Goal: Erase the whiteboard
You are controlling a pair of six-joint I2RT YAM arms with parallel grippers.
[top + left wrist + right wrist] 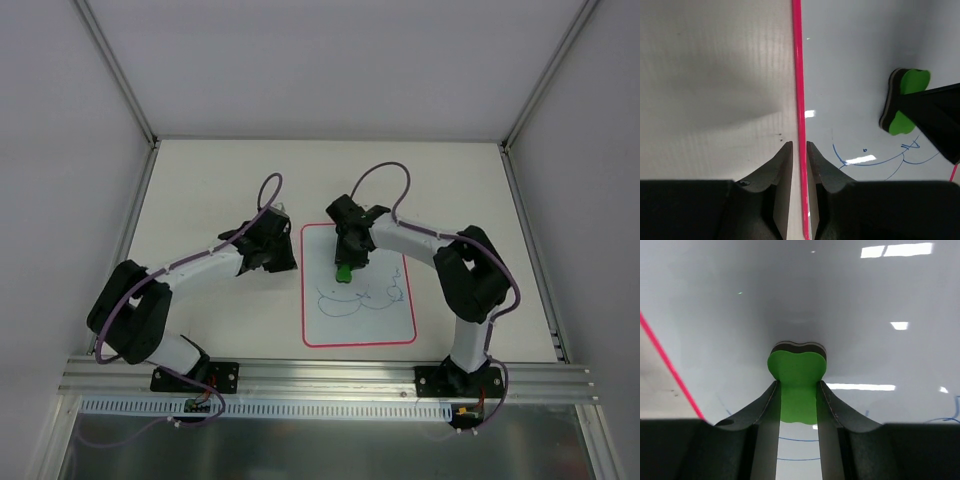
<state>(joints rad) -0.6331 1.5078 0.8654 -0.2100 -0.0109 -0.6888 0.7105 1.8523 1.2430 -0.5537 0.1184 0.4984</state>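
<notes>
The whiteboard (372, 330), white with a red-pink border, lies flat on the table with blue marker scribbles (365, 298) across its middle. My right gripper (347, 262) is shut on a green eraser (344, 273) and holds it on the board's upper part, just above the scribbles. In the right wrist view the eraser (797, 367) sits between the fingers of my right gripper (798, 385), pressed to the whiteboard (865, 300). My left gripper (799, 145) is slightly open just over the whiteboard's (855, 75) left border; in the top view my left gripper (292, 262) is at that edge. The eraser (905, 100) shows there too.
The white table (220, 190) is enclosed by white walls and metal posts. An aluminium rail (330, 375) with both arm bases runs along the near edge. Purple cables loop above both wrists.
</notes>
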